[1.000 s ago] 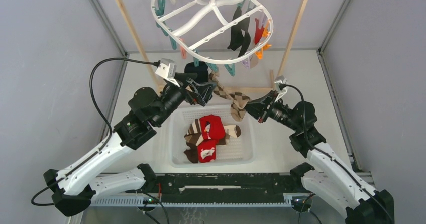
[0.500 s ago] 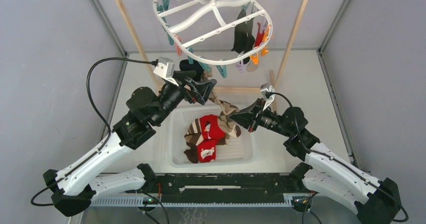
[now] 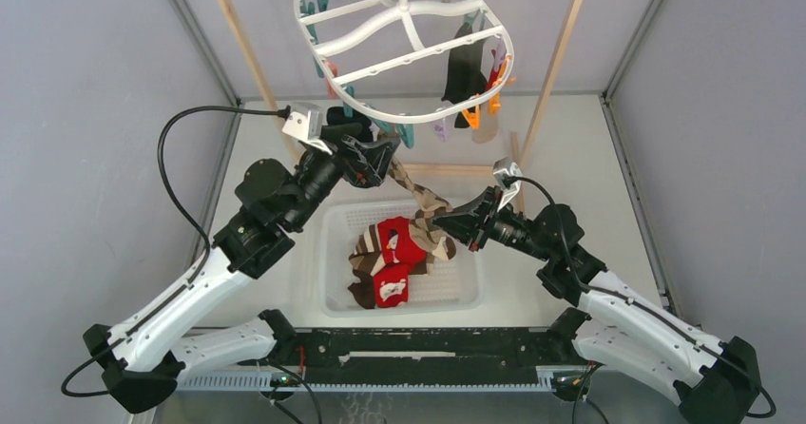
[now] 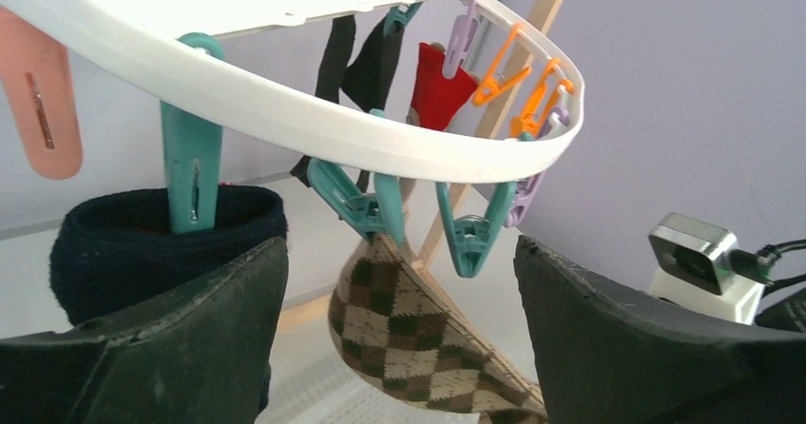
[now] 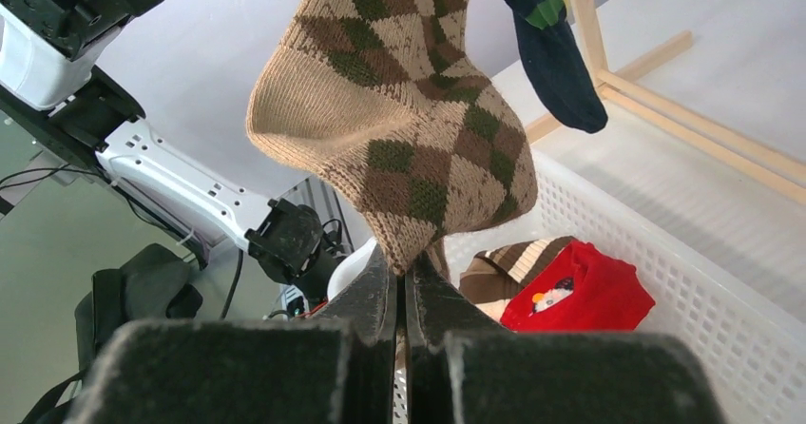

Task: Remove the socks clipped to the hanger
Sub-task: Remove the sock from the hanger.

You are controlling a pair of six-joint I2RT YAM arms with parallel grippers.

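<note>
Hovering under the hanger (image 4: 285, 110) rim, left hand (image 4: 399, 248) is spread wide, fingers either side of the teal clip (image 4: 366, 201) biting the tan argyle sock (image 4: 409, 348) cuff. Navy sock (image 4: 143, 243) hangs clipped just left of that. Argyle sock stretches diag. down to right hand (image 5: 404, 272), pinched tight on its lower end, over the white perforated basket (image 3: 451, 286) w/ red sock (image 3: 401, 239) & brown striped sock (image 3: 366, 253) inside. Black sock (image 3: 464, 67) is clipped at hanger's right side.
</note>
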